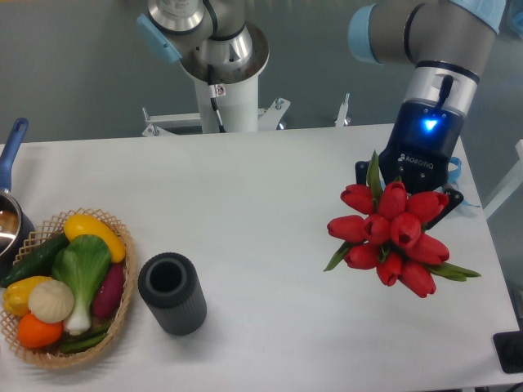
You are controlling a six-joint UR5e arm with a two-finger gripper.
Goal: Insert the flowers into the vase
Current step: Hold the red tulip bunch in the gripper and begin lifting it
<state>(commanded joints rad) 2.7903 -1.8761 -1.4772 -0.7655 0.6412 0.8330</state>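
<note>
The flowers point(391, 237), a tight bunch of red tulips with green leaves, are at the right of the table, blooms toward the camera. My gripper point(413, 192) stands right behind and above them, its fingers hidden by the blooms. It seems to hold the bunch by the stems, but the grip itself is hidden. The vase point(172, 292), a short dark grey ribbed cylinder with an open round mouth, stands upright at the front left of the table, far to the left of the flowers.
A wicker basket point(119, 314) of vegetables sits just left of the vase. A pot with a blue handle point(10, 151) is at the left edge. The arm's white base point(225, 82) stands at the back. A dark object point(511, 351) sits at the right front corner.
</note>
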